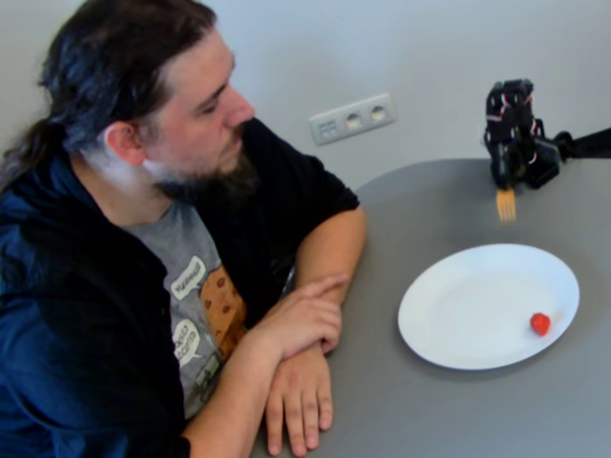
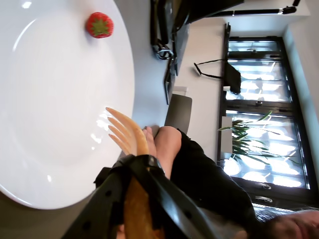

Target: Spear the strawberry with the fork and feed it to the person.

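A small red strawberry [image 1: 540, 323] lies on the right part of a white plate [image 1: 449, 315] in the fixed view. In the wrist view the strawberry [image 2: 99, 25] sits near the top, on the plate [image 2: 55, 109]. My gripper [image 1: 513, 176] hangs above the table behind the plate, shut on the pale orange fork [image 1: 506, 204], tines down and clear of the plate. The wrist view shows the fork [image 2: 127, 132] clamped between the black fingers [image 2: 149, 164], its tines over the plate and apart from the fruit. The person [image 1: 143, 191] sits at the left, forearms folded on the table.
The grey table [image 1: 401, 401] has a rounded edge by the person's elbow. A wall socket strip [image 1: 351, 118] sits on the wall behind. The wrist view shows the person's arm [image 2: 199, 169], a chair and windows beyond.
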{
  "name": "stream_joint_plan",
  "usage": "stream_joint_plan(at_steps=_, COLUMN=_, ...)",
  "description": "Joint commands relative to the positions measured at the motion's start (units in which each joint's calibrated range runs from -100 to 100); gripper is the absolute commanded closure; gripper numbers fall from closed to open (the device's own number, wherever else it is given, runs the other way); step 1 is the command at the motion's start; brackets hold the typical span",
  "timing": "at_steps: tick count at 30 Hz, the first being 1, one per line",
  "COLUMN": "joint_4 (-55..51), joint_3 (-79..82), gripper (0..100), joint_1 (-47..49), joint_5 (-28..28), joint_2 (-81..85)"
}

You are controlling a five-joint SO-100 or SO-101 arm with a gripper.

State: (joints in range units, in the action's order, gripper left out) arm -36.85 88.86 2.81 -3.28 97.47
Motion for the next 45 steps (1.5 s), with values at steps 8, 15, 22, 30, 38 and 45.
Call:
stream_joint_plan(at_steps=8, joint_4=-7.10, joint_3=-21.14, gripper=99, joint_1=-1.76, joint_5=0.14, joint_2=-15.43)
stream_joint_plan(at_steps=15, joint_4=-6.40, joint_3=-36.92, gripper=99, joint_1=0.03, joint_5=0.24, joint_2=-42.11)
stream_joint_plan(at_steps=22, joint_4=-4.84, joint_3=-53.78, gripper=99, joint_1=3.91, joint_5=2.13, joint_2=-63.63)
stream_joint_plan(at_steps=30, joint_4=2.30, joint_3=-60.00, gripper=99, joint_1=6.00, joint_5=2.45, joint_2=-74.47)
stream_joint_plan(at_steps=38, joint_4=12.22, joint_3=-60.00, gripper=99, joint_1=7.12, joint_5=2.87, joint_2=-81.84)
stream_joint_plan(at_steps=45, joint_4=15.96, joint_3=-66.95, gripper=99, joint_1=7.12, joint_5=5.22, joint_2=-92.35)
